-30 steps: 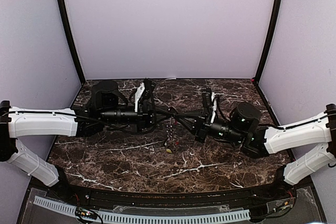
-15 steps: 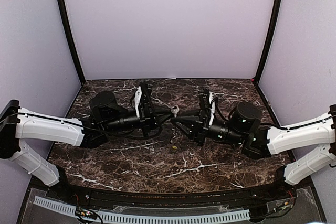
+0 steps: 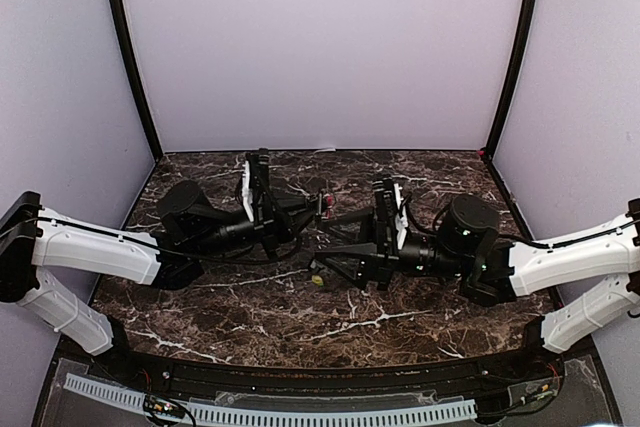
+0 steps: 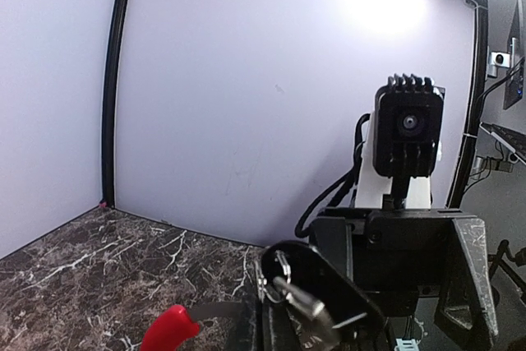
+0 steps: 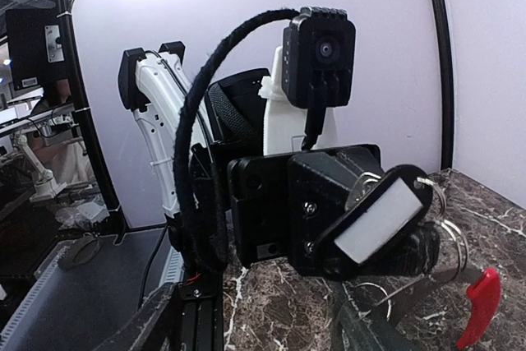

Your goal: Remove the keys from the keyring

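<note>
**Keyring clamped at left, right gripper released**

Left gripper (image 3: 312,209) clenched on the keyring (image 5: 445,203), raised above the dark marbled counter (image 3: 220,297) near the middle, slightly toward the far side.

From the left wrist:
- Jaws pressed together on a silver key (image 4: 300,306).
- Thin wire loops of the keyring just left of that key.
- Red-headed key (image 4: 168,330) jutting out to the lower left, grey blade running back toward the grip.

From the right wrist:
- Same bunch of keys (image 5: 436,281) hanging off the ring at the right edge of the view.
- Red head lowest, loops above it.
- White rectangular panel (image 5: 374,219) on the face of a black tag on the keyring.
- Black cable (image 5: 205,104) arching over the left arm behind it.

Right gripper (image 3: 332,240) released and facing the left one from the right. Jaws spread wide, one finger (image 3: 350,217) on the far side and the other on the near side. Nothing visible between them. Tips close to the held bunch; touching or not, cannot tell.

Small yellow key (image 3: 316,280) hanging from the keyring, just near of the right gripper's near finger. Too small for more detail
</note>
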Motion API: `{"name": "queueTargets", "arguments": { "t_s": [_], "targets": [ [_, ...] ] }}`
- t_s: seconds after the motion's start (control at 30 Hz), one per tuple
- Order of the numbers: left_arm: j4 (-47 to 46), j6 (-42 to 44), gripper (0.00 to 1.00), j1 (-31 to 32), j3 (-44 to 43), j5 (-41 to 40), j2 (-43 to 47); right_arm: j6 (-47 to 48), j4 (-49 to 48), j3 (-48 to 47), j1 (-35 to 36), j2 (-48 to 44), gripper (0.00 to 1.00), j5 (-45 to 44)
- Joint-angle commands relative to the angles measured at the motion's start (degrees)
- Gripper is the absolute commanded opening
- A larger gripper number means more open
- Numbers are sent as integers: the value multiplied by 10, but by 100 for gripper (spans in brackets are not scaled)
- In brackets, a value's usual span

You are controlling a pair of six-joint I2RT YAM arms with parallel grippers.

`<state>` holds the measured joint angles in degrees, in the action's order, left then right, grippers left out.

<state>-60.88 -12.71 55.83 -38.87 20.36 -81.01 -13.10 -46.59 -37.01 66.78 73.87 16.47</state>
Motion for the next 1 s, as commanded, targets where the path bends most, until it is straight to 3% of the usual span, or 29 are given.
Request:
{"name": "queueTargets", "arguments": {
  "t_s": [0.0, 0.17, 0.33, 0.43, 0.73, 0.97],
  "targets": [
    [-91, -17, 0, 3, 7, -1, 14, 5, -6, 7, 8, -31, 64, 20],
    [-113, -23, 0, 2, 3, 1, 12, 14, 7, 36, 8, -90, 66, -3],
    [-123, -33, 0, 3, -1, 25, 11, 13, 11, 62, 6, -125, 69, -104],
    [-116, -34, 0, 2, -5, 44, 15, 9, 22, 58, -1, -132, 66, -123],
    [-37, -45, 0, 2, -25, 132, 29, 11, 100, -7, -75, -127, 49, 55],
    [-10, -57, 0, 2, -31, 169, 28, 32, 167, -57, -94, -104, 45, 129]
  ]
}}
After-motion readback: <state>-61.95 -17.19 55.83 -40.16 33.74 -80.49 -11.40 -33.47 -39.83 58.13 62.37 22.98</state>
